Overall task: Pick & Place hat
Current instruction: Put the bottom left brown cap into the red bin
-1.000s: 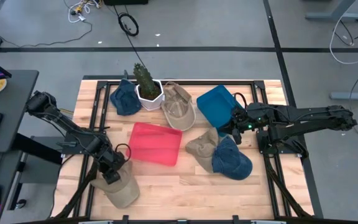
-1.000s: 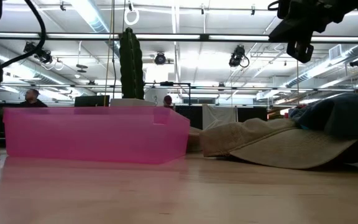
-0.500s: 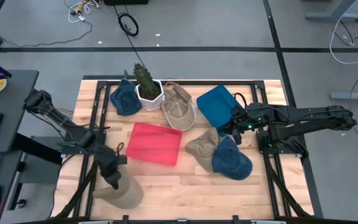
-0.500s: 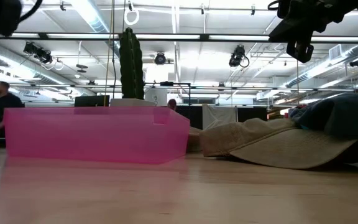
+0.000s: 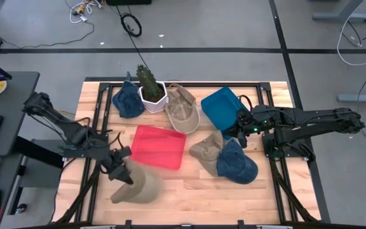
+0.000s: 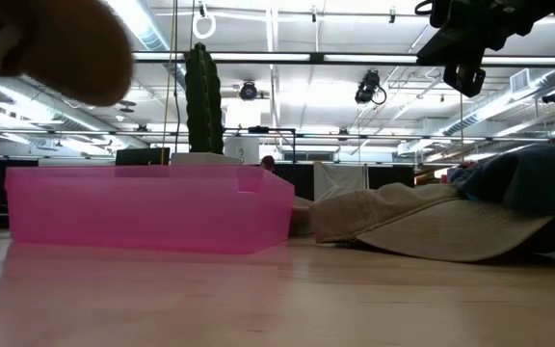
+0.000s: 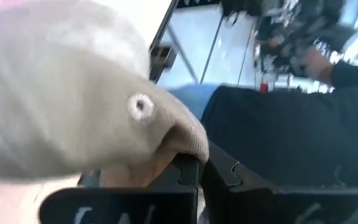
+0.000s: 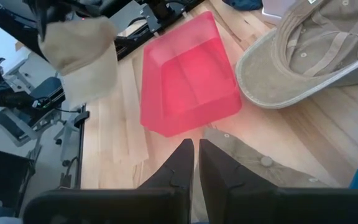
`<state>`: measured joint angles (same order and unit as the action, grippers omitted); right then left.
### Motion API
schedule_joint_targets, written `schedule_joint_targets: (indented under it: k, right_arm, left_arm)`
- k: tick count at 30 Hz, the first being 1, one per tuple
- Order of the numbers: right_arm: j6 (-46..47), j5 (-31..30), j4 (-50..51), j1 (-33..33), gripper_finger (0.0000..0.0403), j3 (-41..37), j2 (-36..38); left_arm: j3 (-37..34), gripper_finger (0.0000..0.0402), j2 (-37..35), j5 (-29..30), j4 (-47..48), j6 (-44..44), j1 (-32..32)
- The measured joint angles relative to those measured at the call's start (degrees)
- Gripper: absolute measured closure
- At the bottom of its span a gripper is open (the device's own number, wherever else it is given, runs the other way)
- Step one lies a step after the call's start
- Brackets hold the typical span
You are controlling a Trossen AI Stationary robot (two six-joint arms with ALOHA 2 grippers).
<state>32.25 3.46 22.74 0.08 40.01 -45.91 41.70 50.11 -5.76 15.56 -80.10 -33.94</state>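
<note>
My left gripper is shut on a beige hat, which floats above the table's near left part, just short of the pink bin. The low view shows the beige hat high up at the left, above the pink bin. The right wrist view also catches the beige hat in the air. My right gripper is shut and hovers between the blue bin and two hats lying right of the pink bin. My left gripper pinches the beige hat's crown at its edge between its two fingers; an eyelet shows close by. The hat is lifted clear of the table and bulges out beyond the fingers, toward the table's right.
A tan hat, a dark blue hat and a potted cactus stand along the far side. A beige hat and a blue hat lie right of the pink bin. Bare wood lies along the near edge.
My left gripper has risen and swung toward the table's right, toward the pink bin, carrying the beige hat. The hat, which lay on the table at the near left corner, is now lifted clear.
</note>
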Motion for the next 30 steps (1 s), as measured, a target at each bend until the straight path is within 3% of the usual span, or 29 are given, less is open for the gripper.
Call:
schedule_joint_targets:
  k: [9,16,23,30]
  right_arm:
    - [0.2,0.0,0.0,0.0,0.0373,0.0,0.0]
    - [1.3,0.0,-0.1,0.0,0.0373,0.0,0.0]
    - [1.7,0.0,-0.1,0.0,0.0373,0.0,0.0]
    - [1.7,0.0,-0.1,0.0,0.0373,0.0,0.0]
  left_arm:
    - [4.7,0.0399,0.0,12.9,0.9,18.8,6.1]
    - [4.8,0.0399,0.2,16.0,3.9,31.8,13.0]
    - [4.8,0.0399,2.6,15.2,6.2,46.6,18.7]
    - [4.8,0.04,8.3,7.2,7.0,55.3,22.2]
